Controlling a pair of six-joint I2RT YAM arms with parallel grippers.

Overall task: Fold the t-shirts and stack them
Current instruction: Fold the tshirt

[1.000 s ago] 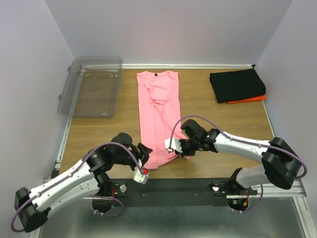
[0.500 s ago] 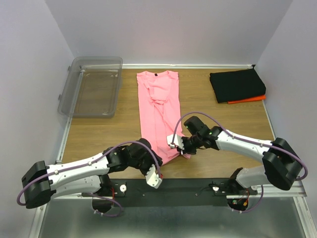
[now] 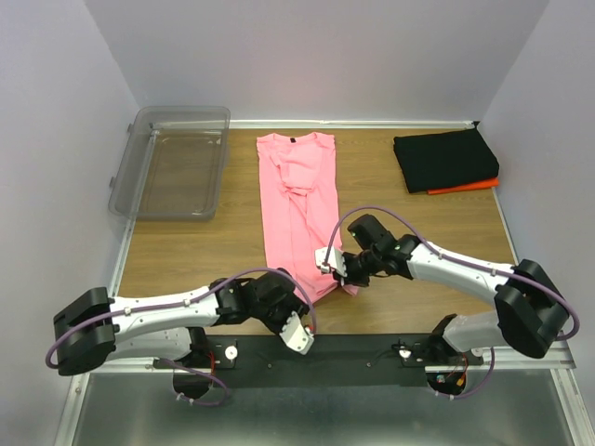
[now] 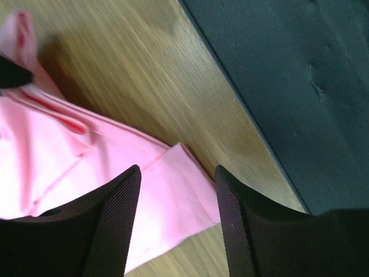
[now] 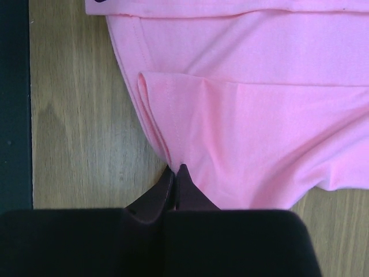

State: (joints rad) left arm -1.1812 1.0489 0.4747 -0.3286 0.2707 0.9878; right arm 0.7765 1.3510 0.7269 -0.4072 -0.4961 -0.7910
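The pink t-shirt (image 3: 296, 195) lies folded into a long strip down the middle of the table, collar at the far end. My right gripper (image 3: 351, 279) is shut on its near right hem corner, and the right wrist view shows the fingertips (image 5: 176, 168) pinching the pink cloth (image 5: 259, 115). My left gripper (image 3: 290, 299) hovers open over the near left corner, pink cloth (image 4: 86, 167) showing between and beyond its fingers (image 4: 115, 213). A folded black t-shirt (image 3: 444, 158) rests on a folded orange one (image 3: 469, 186) at the far right.
A clear plastic bin (image 3: 172, 163) stands at the far left of the table. The black rail (image 3: 372, 348) with the arm bases runs along the table's near edge, close to both grippers. Walls close in the left, right and back.
My left arm has swung right and nearer, bringing its open gripper to the shirt's near left corner. My right gripper stays shut on the hem and has shifted slightly away.
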